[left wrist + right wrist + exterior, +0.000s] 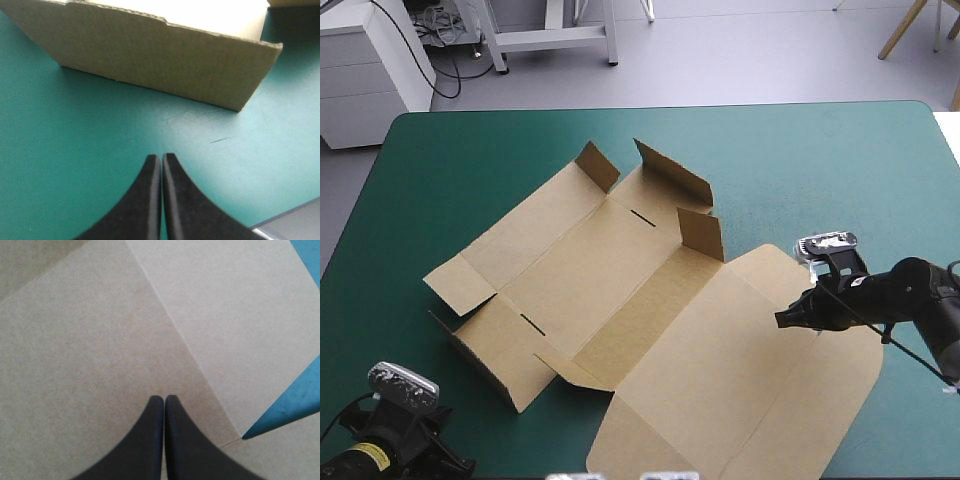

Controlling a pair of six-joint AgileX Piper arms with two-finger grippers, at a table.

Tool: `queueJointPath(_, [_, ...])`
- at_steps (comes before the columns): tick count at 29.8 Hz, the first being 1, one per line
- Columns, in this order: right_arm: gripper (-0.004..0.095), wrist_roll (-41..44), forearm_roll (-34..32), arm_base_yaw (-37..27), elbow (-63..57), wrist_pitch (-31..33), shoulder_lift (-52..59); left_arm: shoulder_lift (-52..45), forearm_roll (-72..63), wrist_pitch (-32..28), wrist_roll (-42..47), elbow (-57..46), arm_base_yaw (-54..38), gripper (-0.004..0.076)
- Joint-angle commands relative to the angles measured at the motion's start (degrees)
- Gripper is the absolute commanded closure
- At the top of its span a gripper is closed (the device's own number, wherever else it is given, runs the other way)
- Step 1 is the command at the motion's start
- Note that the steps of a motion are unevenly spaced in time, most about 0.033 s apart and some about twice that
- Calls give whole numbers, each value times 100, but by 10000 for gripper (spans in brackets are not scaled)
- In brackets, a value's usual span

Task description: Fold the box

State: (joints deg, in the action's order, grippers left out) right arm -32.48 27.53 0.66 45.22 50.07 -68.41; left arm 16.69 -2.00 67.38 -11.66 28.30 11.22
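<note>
Right gripper (782, 320) is reaching in over the box (620, 270), its black fingers pressing together into one pointed arch with nothing between them. It is hanging above the lid panel (750, 370), the broad flat part of the box nearest the right arm, close to that panel's right edge; whether the tips are touching the board cannot be told. In the right wrist view a crease (185, 340) of the box is running away slantwise just ahead of the fingertips, and a wedge of teal-green cover (300, 400) is showing beside the box's edge.

Left gripper (161, 157) is also standing with its fingers closed on each other, holding nothing. It is sitting over bare cover off the box's near left corner, apart from the board, and a raised wall (165, 65) of the box is standing ahead of it.

Mostly the brown box is lying spread open at the middle of the table, with three short flaps (675, 175) tilting up at its far end.
</note>
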Motion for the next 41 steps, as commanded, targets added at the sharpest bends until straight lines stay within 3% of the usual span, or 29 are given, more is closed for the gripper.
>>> queueJointPath(1, [922,-22,143,19,178,-138,72,79,-11,-237,56,143,-5,734])
queueJointPath(15, [922,21,122,19,265,-98,72,79,11,-237,56,143,-5,734])
queueJointPath(22, [921,389,-453,19,1545,874,72,79,22,-237,46,143,-5,734])
queueJointPath(29, [921,574,-465,19,2878,1468,72,79,33,-237,46,143,-5,734])
queueJointPath(41, [922,362,-454,19,3114,1877,72,79,33,-237,46,143,-5,734])
